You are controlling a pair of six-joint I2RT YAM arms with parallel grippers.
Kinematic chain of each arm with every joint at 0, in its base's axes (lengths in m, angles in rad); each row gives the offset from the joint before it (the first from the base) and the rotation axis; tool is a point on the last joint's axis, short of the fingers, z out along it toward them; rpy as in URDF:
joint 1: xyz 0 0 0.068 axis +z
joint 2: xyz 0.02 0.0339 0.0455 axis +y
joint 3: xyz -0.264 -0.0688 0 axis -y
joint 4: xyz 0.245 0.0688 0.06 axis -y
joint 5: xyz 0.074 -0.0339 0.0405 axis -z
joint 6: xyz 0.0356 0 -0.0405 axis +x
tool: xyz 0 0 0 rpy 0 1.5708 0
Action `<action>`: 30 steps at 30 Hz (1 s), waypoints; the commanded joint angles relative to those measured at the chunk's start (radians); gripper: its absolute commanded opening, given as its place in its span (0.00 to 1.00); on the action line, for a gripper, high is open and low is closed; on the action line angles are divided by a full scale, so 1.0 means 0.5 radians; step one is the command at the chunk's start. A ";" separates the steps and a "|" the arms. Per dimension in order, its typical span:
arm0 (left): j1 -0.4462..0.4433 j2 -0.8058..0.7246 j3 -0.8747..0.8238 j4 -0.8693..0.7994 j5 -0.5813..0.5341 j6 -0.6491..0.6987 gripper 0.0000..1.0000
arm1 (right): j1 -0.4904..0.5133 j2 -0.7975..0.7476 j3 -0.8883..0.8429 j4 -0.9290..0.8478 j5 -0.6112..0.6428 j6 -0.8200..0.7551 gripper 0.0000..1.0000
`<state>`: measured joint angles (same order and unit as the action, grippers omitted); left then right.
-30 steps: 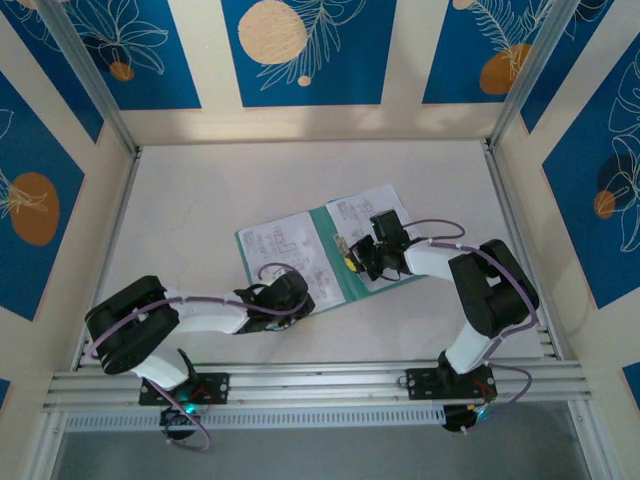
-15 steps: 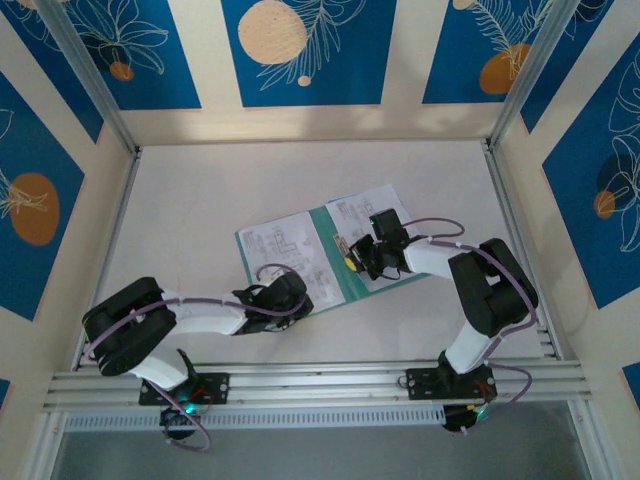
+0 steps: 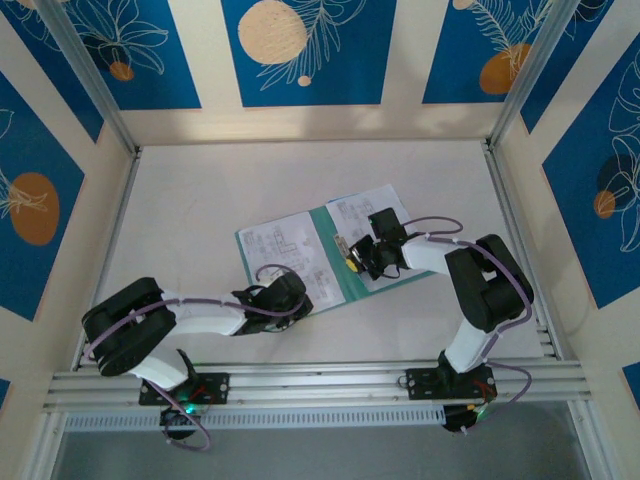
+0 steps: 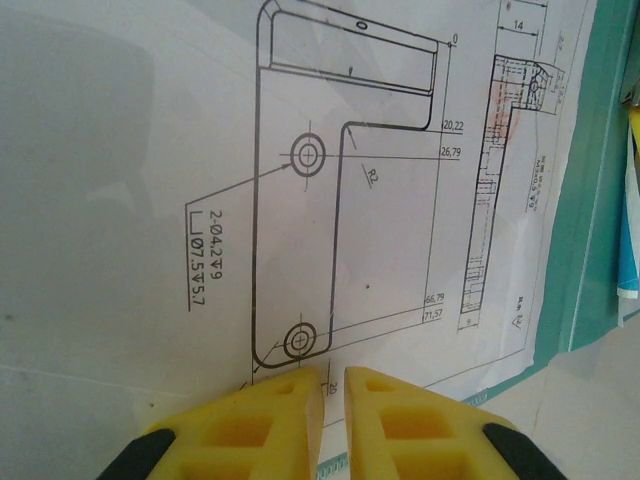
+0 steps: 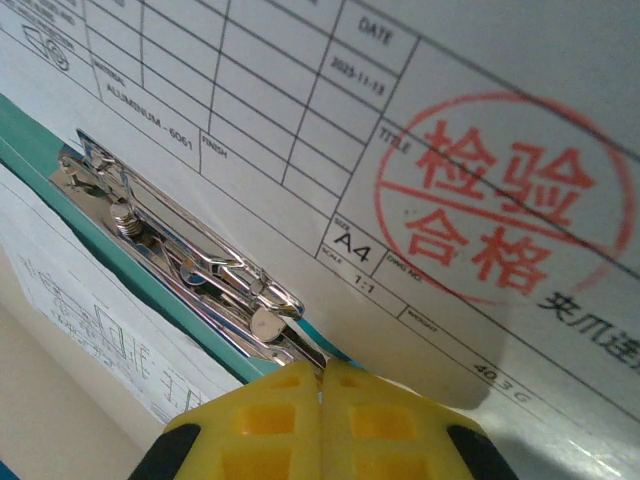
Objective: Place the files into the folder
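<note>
So: folder open, both grippers down on it

The folder [image 3: 340,285] lies open mid-table [image 3: 200,200], with files [image 3: 285,248] spread over both leaves. Your right gripper [image 5: 322,378] is at the spine, jaws pressed fully together. The lever tip of the silver clip [image 5: 190,265] runs into the seam between them and looks pinched. A round red stamp [image 5: 500,200] is on the sheet just beside it. Your left gripper [image 4: 332,390] is at the left sheet's near edge, jaws down to a thin slit. You can't tell whether paper is in it.
</note>
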<state>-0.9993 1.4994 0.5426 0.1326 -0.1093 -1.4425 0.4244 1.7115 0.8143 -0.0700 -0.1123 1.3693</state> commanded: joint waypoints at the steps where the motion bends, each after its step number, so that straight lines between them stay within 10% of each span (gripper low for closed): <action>1: -0.003 0.010 -0.089 -0.276 -0.031 -0.025 0.16 | -0.010 0.137 -0.051 -0.315 0.268 0.011 0.00; 30: 0.021 -0.014 -0.104 -0.283 -0.033 -0.006 0.16 | 0.181 -0.037 0.241 -0.676 0.336 -0.022 0.00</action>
<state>-0.9970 1.4799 0.5297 0.1219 -0.1135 -1.4422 0.5117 1.7020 0.9215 -0.2722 0.0181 1.3781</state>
